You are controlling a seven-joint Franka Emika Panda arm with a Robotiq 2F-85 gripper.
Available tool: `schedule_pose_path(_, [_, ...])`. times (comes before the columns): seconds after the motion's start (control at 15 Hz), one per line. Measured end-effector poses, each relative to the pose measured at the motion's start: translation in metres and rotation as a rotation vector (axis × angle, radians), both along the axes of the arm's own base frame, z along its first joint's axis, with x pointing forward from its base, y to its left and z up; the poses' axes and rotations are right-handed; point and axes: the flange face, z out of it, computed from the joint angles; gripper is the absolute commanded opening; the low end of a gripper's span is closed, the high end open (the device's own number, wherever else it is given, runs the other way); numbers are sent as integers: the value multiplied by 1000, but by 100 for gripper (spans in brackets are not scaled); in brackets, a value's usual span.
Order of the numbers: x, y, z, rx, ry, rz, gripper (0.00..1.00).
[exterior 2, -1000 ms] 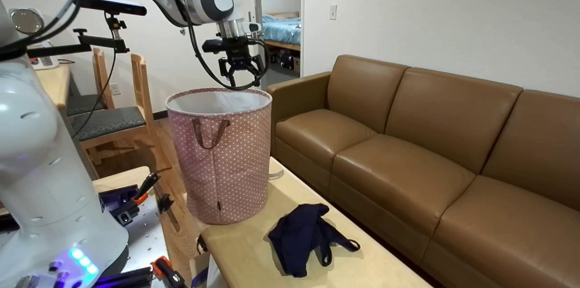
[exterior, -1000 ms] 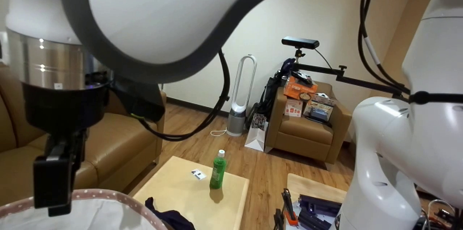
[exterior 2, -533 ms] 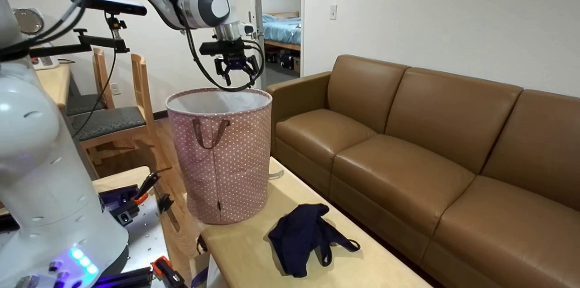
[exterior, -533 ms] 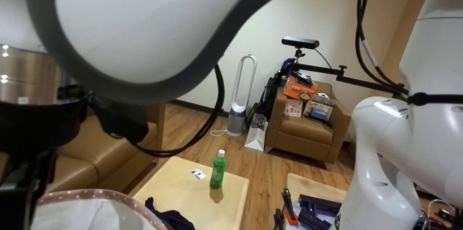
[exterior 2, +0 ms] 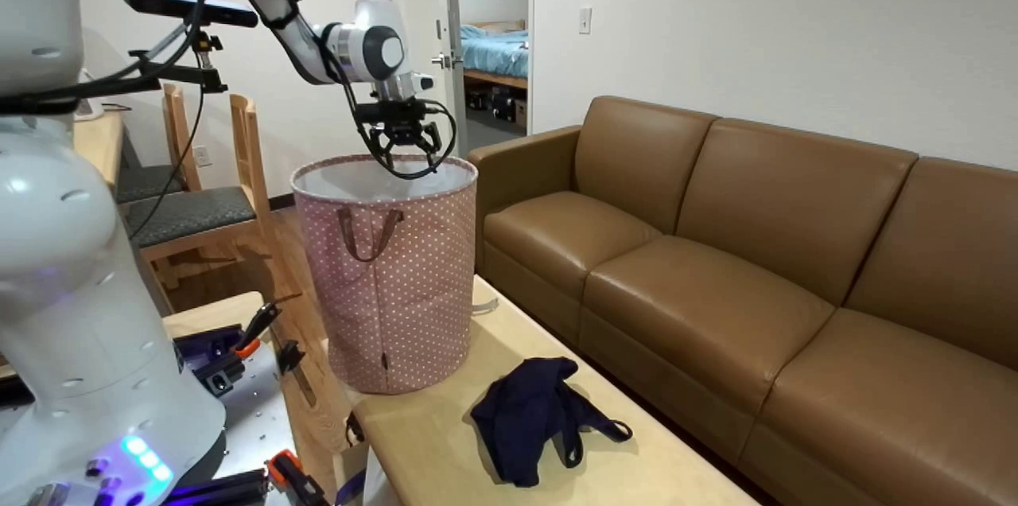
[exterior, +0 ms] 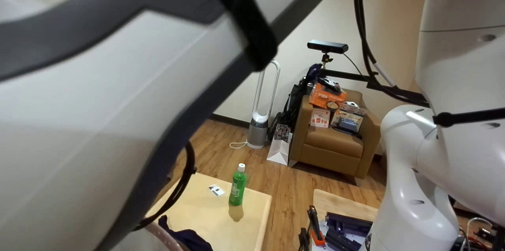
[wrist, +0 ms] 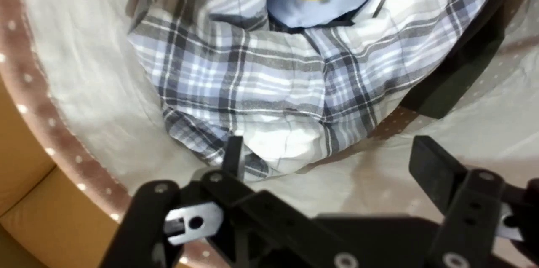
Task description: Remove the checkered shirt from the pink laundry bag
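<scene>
Just over the mouth of the pink polka-dot laundry bag (exterior 2: pixel 421 283) hangs the Robotiq gripper (wrist: pixel 328 154), its two fingers (wrist: pixel 436 171) wide apart. The grey-and-blue checkered shirt (wrist: pixel 269 74) lies bunched down inside. Nearer me, right of the bag, a navy strappy garment (exterior 2: pixel 525 418) sits crumpled on the wooden table (exterior 2: pixel 445 442)

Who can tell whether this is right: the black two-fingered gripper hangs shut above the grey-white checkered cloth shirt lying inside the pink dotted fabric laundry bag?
Not shut: the wrist view shows the gripper open, fingers apart. It does hang above the shirt lying inside the laundry bag.
</scene>
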Motion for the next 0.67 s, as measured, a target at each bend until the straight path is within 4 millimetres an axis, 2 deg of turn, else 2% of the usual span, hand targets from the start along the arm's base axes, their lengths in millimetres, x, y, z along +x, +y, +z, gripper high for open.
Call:
schedule_pose_path(0.27, [7, 23, -34, -101, 32, 88, 100])
schedule_pose_path(0.53, [18, 37, -66, -180, 45, 147, 100])
schedule_pose_path(0.6, [20, 40, -75, -187, 55, 150, 75])
schedule_pose_path(0.67, [22, 42, -85, -194, 64, 153, 74])
